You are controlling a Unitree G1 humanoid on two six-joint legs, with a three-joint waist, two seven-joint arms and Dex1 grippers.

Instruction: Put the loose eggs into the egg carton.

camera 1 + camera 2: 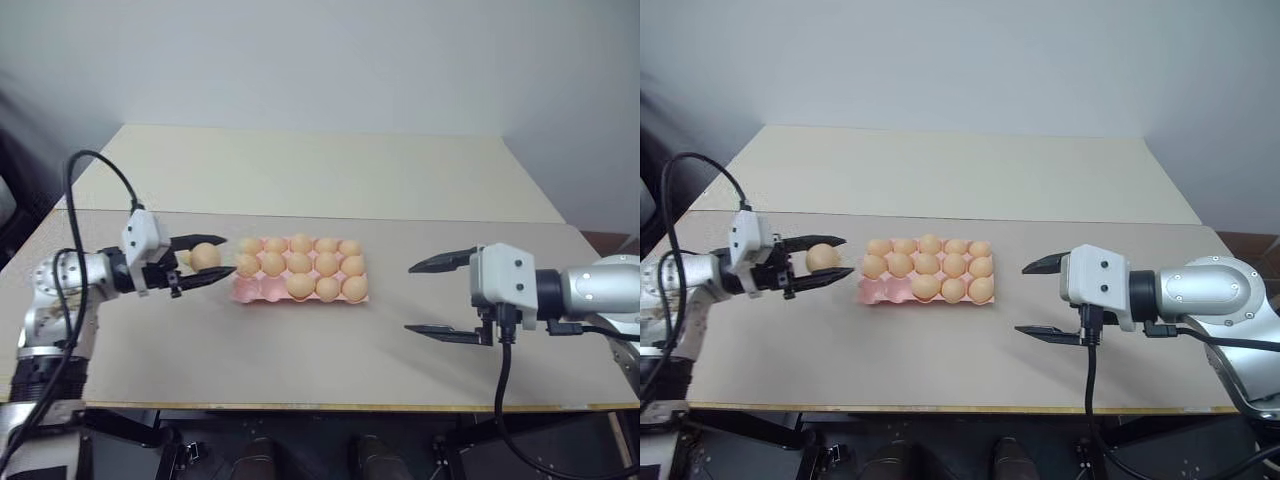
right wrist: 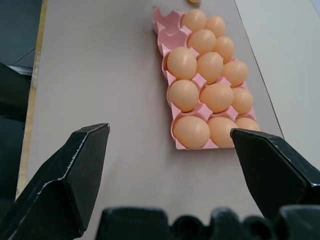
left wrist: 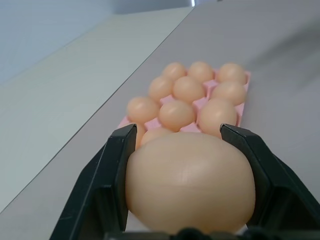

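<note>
My left gripper [image 1: 222, 256] is shut on one loose egg [image 1: 205, 256], a smooth light orange-brown oval held level a little above the table, just left of the egg carton [image 1: 255, 291]. In the left wrist view the egg [image 3: 190, 185] sits squarely between the two black fingers, with the carton straight ahead. The carton is a flat pink tray holding several eggs [image 1: 300, 263]; two cups [image 2: 170, 30] at its front left corner are bare. My right gripper [image 1: 410, 298] hovers open to the right of the carton with nothing between its fingers.
The carton lies on a beige table [image 1: 300, 350] whose front edge [image 1: 320, 406] runs close below both arms. A second, paler table [image 1: 320, 170] adjoins at the back. A black cable [image 1: 100, 165] loops over the left arm.
</note>
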